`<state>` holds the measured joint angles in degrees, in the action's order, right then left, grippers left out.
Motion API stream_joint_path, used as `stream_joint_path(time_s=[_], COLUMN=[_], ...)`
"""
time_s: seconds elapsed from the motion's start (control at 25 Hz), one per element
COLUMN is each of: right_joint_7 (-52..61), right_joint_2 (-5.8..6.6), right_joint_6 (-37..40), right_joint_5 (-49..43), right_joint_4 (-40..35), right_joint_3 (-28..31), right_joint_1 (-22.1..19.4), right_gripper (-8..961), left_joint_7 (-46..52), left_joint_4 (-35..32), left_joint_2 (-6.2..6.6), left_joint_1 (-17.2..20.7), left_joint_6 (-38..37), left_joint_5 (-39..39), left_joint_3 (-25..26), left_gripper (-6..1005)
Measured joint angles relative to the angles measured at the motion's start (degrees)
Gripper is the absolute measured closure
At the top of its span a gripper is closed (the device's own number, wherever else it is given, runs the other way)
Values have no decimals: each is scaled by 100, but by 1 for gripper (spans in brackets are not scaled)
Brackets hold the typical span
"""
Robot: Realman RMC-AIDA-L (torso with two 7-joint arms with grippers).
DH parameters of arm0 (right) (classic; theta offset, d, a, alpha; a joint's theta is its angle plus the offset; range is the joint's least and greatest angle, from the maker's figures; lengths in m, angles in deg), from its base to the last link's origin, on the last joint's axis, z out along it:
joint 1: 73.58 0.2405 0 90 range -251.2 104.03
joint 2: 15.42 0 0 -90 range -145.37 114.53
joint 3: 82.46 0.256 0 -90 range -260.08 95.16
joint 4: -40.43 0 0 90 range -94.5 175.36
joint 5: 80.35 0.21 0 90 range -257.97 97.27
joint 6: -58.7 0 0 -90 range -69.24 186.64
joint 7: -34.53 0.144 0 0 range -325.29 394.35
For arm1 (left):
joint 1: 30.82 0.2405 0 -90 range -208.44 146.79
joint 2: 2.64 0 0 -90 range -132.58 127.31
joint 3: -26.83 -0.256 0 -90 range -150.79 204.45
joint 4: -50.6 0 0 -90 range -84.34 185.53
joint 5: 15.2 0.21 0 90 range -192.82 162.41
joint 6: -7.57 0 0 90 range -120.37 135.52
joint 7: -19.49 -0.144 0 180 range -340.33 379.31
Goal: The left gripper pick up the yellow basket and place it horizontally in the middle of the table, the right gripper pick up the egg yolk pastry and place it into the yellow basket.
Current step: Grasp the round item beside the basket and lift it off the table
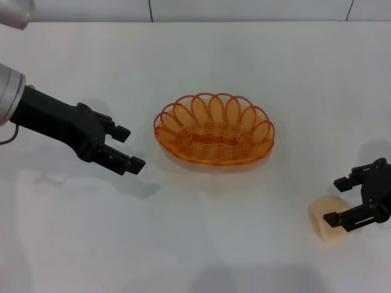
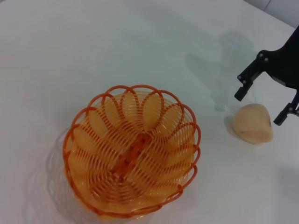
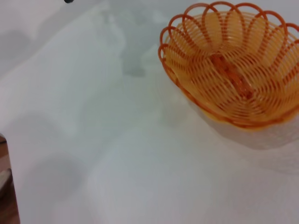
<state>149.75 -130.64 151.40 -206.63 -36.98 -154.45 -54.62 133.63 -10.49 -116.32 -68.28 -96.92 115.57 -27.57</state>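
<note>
The yellow basket (image 1: 214,137) lies lengthwise across the middle of the table, upright and empty. It also shows in the left wrist view (image 2: 133,154) and the right wrist view (image 3: 233,65). My left gripper (image 1: 131,148) is open and empty, a little to the left of the basket and apart from it. The egg yolk pastry (image 1: 324,229) rests on the table at the front right. My right gripper (image 1: 335,201) is open right at the pastry, one finger on each side and not closed on it. The left wrist view shows this gripper (image 2: 259,108) and the pastry (image 2: 253,123).
The white table (image 1: 244,244) ends at a wall along the back. The table's edge and a dark floor strip (image 3: 5,186) show in the right wrist view.
</note>
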Motion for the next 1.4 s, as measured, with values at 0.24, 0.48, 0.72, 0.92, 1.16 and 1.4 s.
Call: stream_joint_path(time_s=[0.24,0.48,0.72,0.92,1.16,1.4], right_joint_7=[8,31,156,236,360,462], right_joint_2=[0,0,0,0,0,0], right_joint_6=[-55,-39,1,10,15,41], right_joint_5=[-105,-169,-167,-112,-36,317], right_joint_4=[43,63,28,10,-110,-410], right_joint_3=[-104,-124,-126,-100,-112,-85], right_joint_1=[8,35,48,72,136,256], right_gripper=[175,393,568,630,687,735], left_joint_7=[11,12,12,6,-12,-21], left_joint_4=[0,0,0,0,17,23], left_joint_2=[0,-8,-7,-4,8,27], left_joint_1=[1,-11,-30,-6,44,108], left_joint_6=[2,8,8,48,87,101], left_joint_5=[0,0,-5,-8,-9,11], left_joint_3=[10,10,8,8,15,26], left_gripper=[117,117,117,117,117,117])
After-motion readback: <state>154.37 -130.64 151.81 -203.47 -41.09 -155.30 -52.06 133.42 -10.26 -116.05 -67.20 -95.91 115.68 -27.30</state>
